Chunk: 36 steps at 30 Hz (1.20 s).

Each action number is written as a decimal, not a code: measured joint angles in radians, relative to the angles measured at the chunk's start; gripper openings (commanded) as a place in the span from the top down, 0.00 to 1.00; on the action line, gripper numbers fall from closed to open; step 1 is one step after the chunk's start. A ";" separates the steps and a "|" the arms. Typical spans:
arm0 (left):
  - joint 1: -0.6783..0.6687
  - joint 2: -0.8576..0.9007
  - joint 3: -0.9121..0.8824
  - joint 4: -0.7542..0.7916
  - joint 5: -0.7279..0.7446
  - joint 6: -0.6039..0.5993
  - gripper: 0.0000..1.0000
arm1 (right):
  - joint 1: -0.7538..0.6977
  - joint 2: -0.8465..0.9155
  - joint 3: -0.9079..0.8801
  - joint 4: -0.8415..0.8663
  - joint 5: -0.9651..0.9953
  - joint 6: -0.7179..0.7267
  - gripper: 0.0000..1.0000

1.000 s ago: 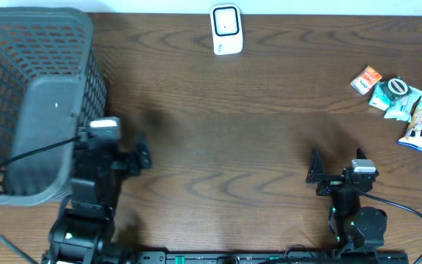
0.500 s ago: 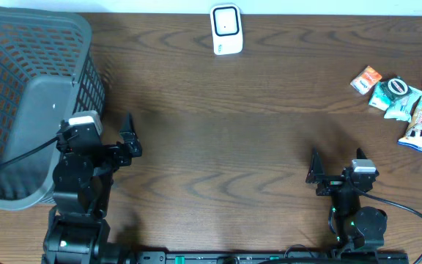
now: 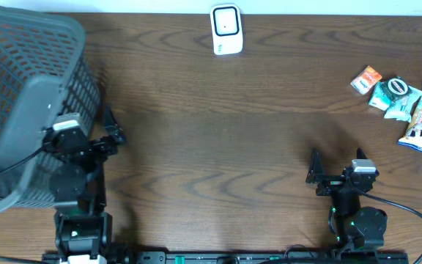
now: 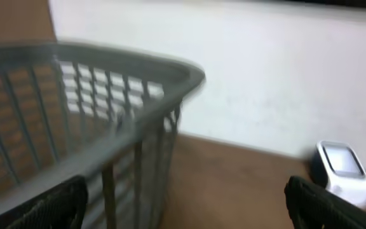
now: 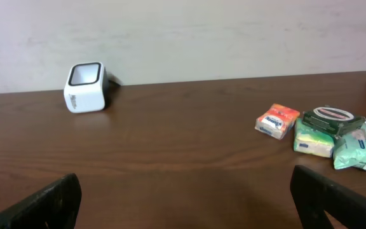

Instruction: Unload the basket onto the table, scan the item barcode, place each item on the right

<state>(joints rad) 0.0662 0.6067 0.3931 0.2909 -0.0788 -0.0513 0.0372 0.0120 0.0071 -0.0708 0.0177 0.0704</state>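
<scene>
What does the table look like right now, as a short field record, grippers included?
scanner: white boxy barcode scanner, far edge, centre
items: pile of small snack packets, far right, untouched
basket: grey plastic mesh basket, left edge
left gripper: open, empty, beside basket
right gripper: open, empty, near edge, right

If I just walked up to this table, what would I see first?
The big grey basket would catch your eye first, filling the left end of the brown table. Next you would spot the little white scanner at the middle of the far edge. Then comes the colourful pile of snack packets over at the right end.
</scene>
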 measured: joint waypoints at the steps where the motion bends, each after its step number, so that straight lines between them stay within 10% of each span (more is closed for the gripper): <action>1: 0.021 -0.004 0.000 0.019 0.016 0.008 0.03 | 0.000 0.000 0.000 0.000 0.000 0.000 0.01; 19: 0.002 -0.141 -0.006 -0.308 0.292 0.034 0.02 | 0.000 0.000 0.000 0.000 0.000 0.000 0.01; 36: 0.002 -0.481 -0.305 -0.238 0.306 0.049 0.02 | 0.000 0.000 0.000 0.000 0.000 0.000 0.01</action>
<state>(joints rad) 0.0681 0.1257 0.0883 0.0532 0.2268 -0.0021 0.0372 0.0120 0.0071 -0.0708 0.0177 0.0704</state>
